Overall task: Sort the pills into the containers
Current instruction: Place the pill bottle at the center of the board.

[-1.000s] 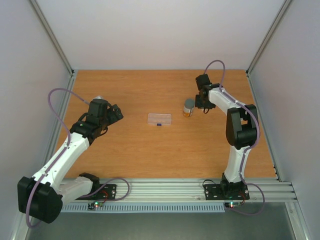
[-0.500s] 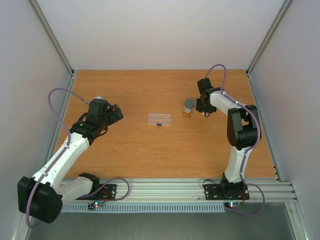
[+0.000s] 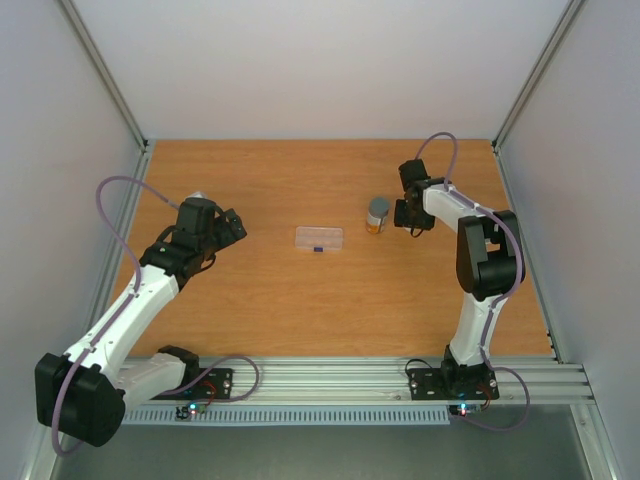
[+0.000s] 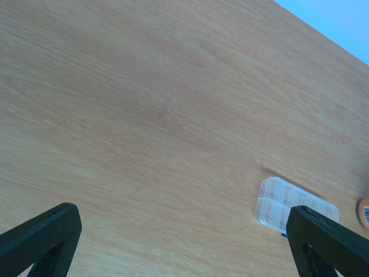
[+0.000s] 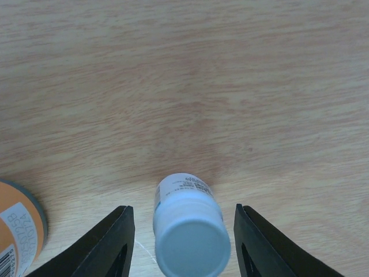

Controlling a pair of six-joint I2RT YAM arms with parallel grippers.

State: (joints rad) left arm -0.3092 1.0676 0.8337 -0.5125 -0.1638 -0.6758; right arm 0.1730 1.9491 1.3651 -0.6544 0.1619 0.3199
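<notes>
A clear pill box (image 3: pixel 319 238) lies shut at the table's middle, and a dark blue pill (image 3: pixel 318 250) is at its front edge. The box also shows in the left wrist view (image 4: pixel 291 206). My left gripper (image 3: pixel 233 227) is open and empty, well to the left of the box; it also shows in the left wrist view (image 4: pixel 180 212). My right gripper (image 5: pixel 181 209) is open, with a white bottle (image 5: pixel 189 229) with a white cap standing between the fingers, gaps on both sides. In the top view this gripper (image 3: pixel 406 214) is right of the orange bottle.
An orange bottle (image 3: pixel 377 214) with a grey cap stands right of the pill box, close to the left of my right gripper; it also shows in the right wrist view (image 5: pixel 17 229). The table is wood, walled at the left, right and back.
My right gripper has shifted slightly nearer and down, staying beside the orange bottle. My left arm has not moved.
</notes>
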